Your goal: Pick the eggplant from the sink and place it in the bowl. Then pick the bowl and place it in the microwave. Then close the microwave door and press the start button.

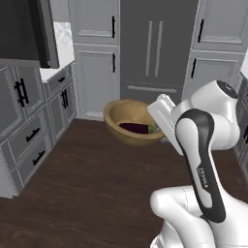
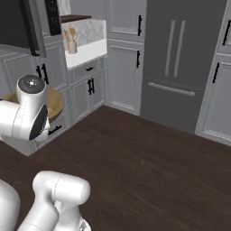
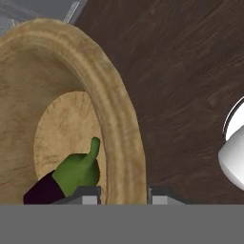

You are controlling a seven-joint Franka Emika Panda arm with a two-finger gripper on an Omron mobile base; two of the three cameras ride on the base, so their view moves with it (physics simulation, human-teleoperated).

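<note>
One wooden bowl (image 1: 130, 121); one eggplant (image 1: 136, 128) lying in it, dark purple with a green stem end; one refrigerator (image 1: 156, 48) with two vertical bar handles; one utensil holder (image 2: 71, 46) on the countertop (image 2: 88, 52), its utensils too small to count.

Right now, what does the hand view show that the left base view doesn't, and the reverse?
Hand view alone: the fingers straddling the bowl rim, one inside, one outside, and the eggplant's green stem close up.

Left base view alone: the bowl held up above the dark wood floor, tilted toward the camera, with the fridge and cabinets behind, and the open microwave door at upper left.

Both: the eggplant lying inside the wooden bowl, with floor beneath.
</note>
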